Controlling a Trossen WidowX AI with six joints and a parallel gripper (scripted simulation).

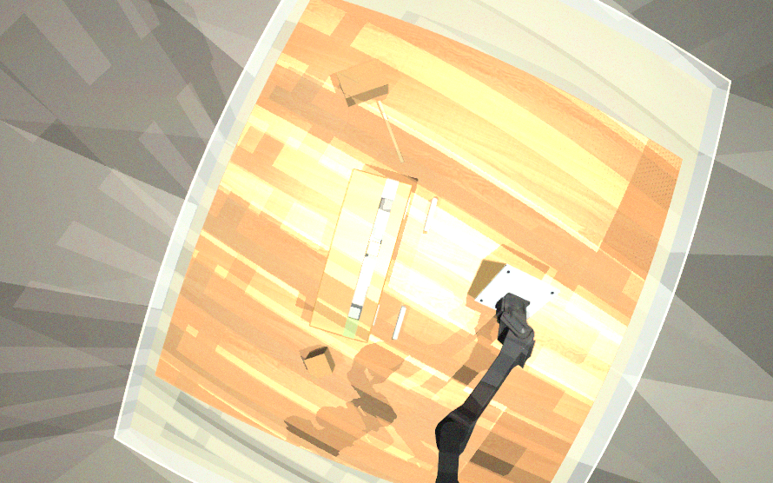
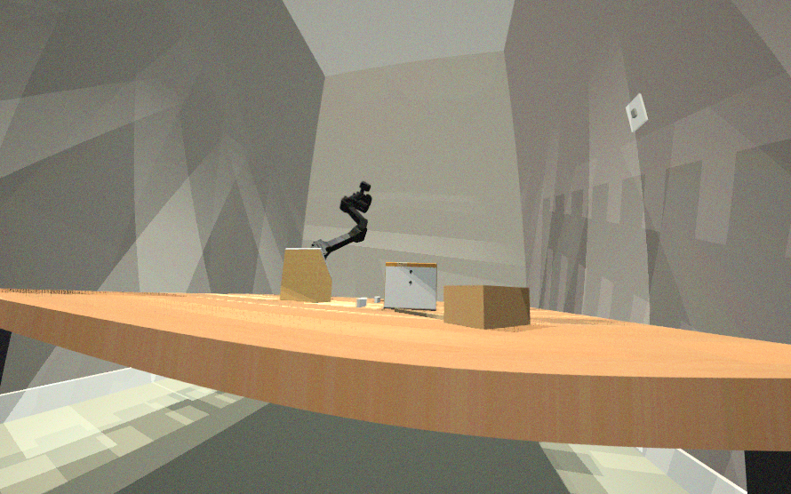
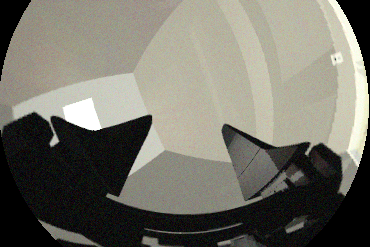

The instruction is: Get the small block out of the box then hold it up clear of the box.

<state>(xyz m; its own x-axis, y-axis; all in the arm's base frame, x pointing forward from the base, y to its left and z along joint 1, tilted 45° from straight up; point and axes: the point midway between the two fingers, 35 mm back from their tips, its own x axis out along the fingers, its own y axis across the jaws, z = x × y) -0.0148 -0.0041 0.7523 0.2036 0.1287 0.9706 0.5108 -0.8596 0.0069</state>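
A slender matte-black segmented robot arm (image 1: 488, 378) (image 2: 349, 236) with chunky angular joints and two black, pointed, wedge-shaped gripper fingers

Table (image 1: 485, 108) (image 2: 447, 356): wood is suggested by the planked grain in orange and pale yellow; a smooth look is given to the rim.
Arm (image 1: 488, 384) (image 2: 349, 236): black plastic or metal is suggested; which of the two cannot be told.
Gripper fingers: a dark, mostly matt surface is shown, with faint lines seen on one inner face.
Mounting plate (image 1: 521, 287): a smooth white face is seen, marked by small dark dots.
Clear-fronted box (image 1: 341, 240) (image 2: 411, 294): a wood-coloured top edge and a smooth, pale end panel are shown.
Brown block (image 2: 487, 306): a plain matt finish, cardboard-like, is seen.
Walls (image 2: 411, 153) (image 3: 200, 69): matt grey-beige is shown, finely speckled.
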